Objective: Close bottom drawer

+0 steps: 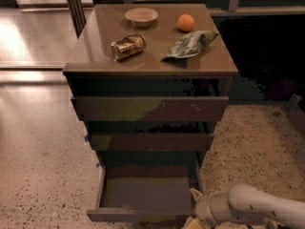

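Observation:
The bottom drawer (143, 194) of the cabinet stands pulled out, a shallow dark box with a plain front (138, 215) at the frame's lower edge; its inside looks empty. My gripper (194, 213) sits at the drawer's front right corner, low in the view, at the end of the pale arm (257, 208) that enters from the lower right. It is partly cut off by the frame's edge. The middle drawer front (151, 141) and the top drawer front (150, 109) with pale scratches are shut above it.
On the cabinet top (95, 56) lie a small bowl (141, 16), an orange (186, 22), a crushed can (127, 46) and a green snack bag (191, 44). Speckled floor surrounds the cabinet; a dark area lies to the right.

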You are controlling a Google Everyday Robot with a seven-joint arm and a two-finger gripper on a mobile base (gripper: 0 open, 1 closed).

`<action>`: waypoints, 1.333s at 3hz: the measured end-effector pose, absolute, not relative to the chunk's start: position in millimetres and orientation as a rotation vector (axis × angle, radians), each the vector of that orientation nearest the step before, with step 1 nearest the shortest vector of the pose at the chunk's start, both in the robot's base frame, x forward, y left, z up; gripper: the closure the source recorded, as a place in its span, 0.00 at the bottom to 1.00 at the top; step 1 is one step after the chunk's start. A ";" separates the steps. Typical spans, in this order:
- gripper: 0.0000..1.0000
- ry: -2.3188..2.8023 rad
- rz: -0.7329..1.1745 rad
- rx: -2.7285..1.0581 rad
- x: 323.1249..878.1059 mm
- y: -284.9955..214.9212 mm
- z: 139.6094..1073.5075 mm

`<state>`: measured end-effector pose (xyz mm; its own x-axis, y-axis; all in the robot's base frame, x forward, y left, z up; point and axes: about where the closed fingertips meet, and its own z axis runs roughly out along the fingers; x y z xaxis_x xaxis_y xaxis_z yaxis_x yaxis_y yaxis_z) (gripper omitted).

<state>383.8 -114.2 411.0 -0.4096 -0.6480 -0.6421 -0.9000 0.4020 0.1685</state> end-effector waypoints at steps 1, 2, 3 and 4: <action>0.00 2.181 0.785 -1.211 401.4 -131.6 361.1; 0.00 2.188 0.840 -1.160 401.6 -121.7 334.2; 0.00 2.189 0.846 -1.164 398.5 -120.1 333.6; 0.00 2.197 0.877 -1.147 399.3 -119.3 322.2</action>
<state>399.3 -119.3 322.2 -0.5151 -0.5187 -0.6824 -0.8460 0.4355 0.3075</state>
